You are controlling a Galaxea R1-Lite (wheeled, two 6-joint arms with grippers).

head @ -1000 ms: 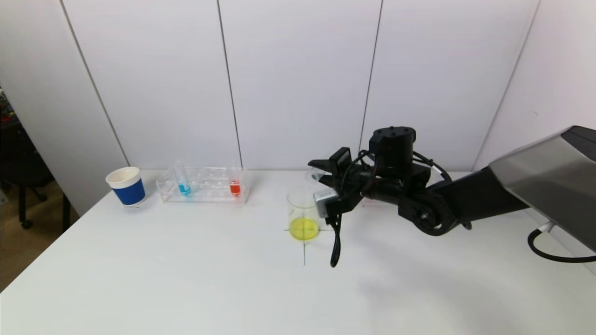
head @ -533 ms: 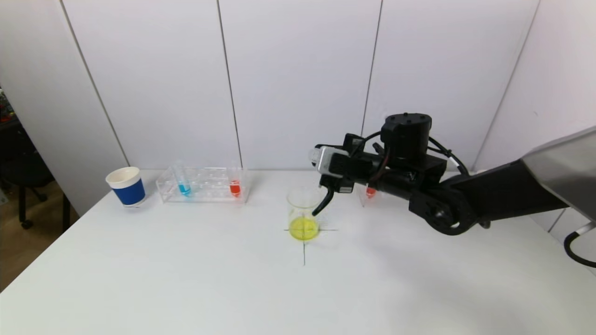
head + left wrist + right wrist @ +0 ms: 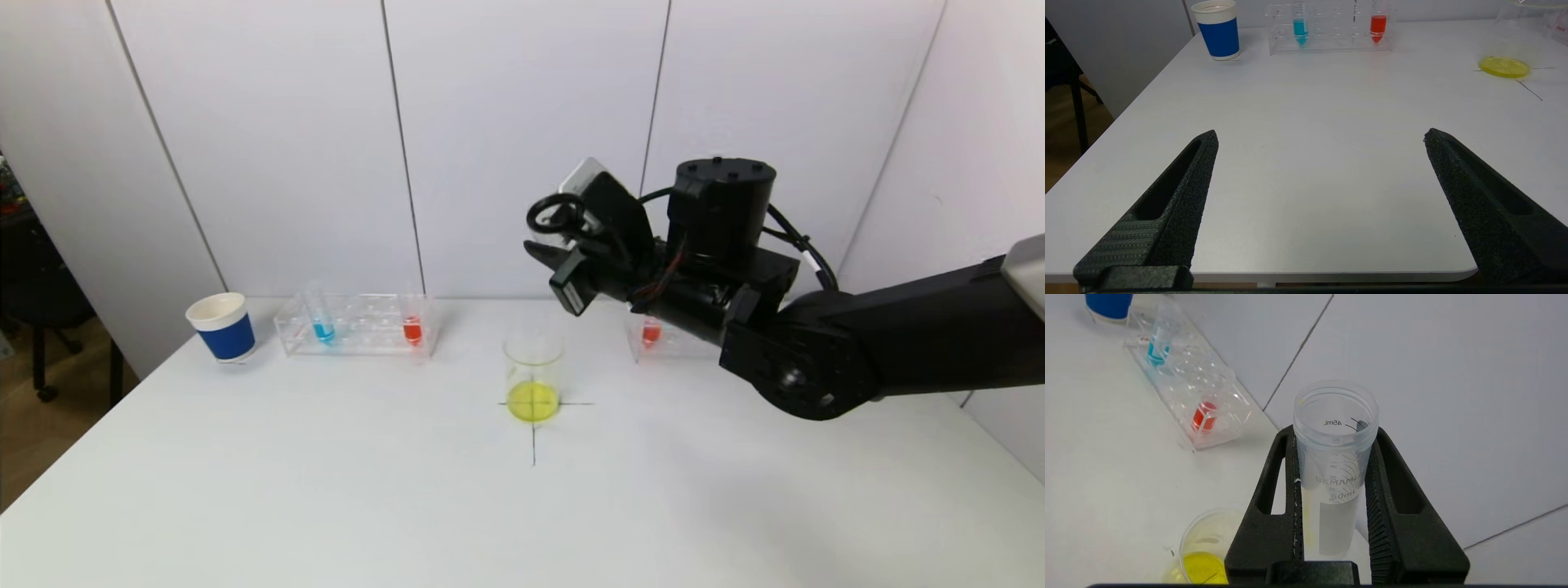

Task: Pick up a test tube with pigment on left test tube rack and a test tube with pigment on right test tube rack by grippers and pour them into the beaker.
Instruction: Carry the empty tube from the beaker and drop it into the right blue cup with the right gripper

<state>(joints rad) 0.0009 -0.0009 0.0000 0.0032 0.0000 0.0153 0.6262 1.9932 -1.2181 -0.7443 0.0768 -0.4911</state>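
Head view: the beaker point(image 3: 533, 378) stands on a black cross mark on the white table point(image 3: 326, 490), a shallow pool of yellow liquid in its bottom. Above and just right of the beaker, the right gripper point(image 3: 545, 245) is raised in the air. Left of the beaker, the left test tube rack point(image 3: 359, 325) holds a blue-filled tube point(image 3: 322, 320) and a red-filled tube point(image 3: 412, 323); a blue paper cup point(image 3: 222, 327) sits beyond it. Right of the beaker, the right test tube rack point(image 3: 665, 339) shows one red tube point(image 3: 651, 332), mostly behind the arm.

Left wrist view: the left gripper point(image 3: 1321, 136) hangs low over the table's near edge, well away from the beaker, its fingers spread wide around nothing.

Right wrist view: the right gripper's fingers point(image 3: 1274, 506) are clamped on an empty test tube point(image 3: 1333, 465), clear, graduated, with faint yellow residue, above the beaker.
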